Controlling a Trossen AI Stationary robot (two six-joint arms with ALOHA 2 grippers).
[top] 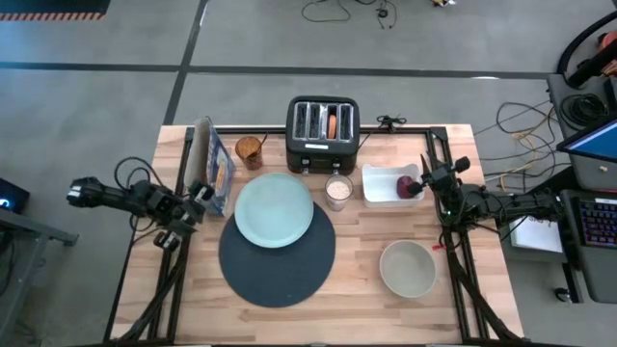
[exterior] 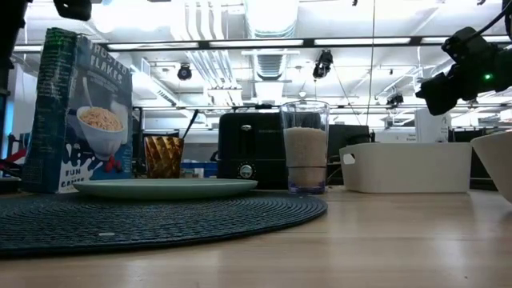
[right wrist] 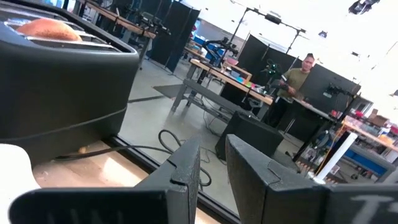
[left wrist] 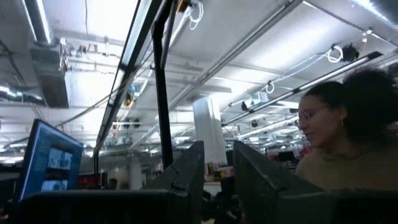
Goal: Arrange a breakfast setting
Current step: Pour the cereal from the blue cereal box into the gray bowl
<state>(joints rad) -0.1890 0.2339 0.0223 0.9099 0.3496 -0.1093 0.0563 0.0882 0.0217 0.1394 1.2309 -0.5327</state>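
Observation:
The round dark-blue placemat lies at the table's near middle. The pale mint plate rests on its far part. The beige bowl stands to the right of the placemat, and the milk glass stands beyond it. The bagel sticks up from a slot of the black toaster. The dark-red fruit lies in the white tray. I see no spoon. My right gripper hovers over the tray's right end, slightly open and empty. My left gripper is beside the cereal box, slightly open and empty.
A cereal box stands at the far left, beside an amber cup. A dark stick rises from the cup. A person shows beyond the table in the left wrist view. Bare wood lies along the near edge.

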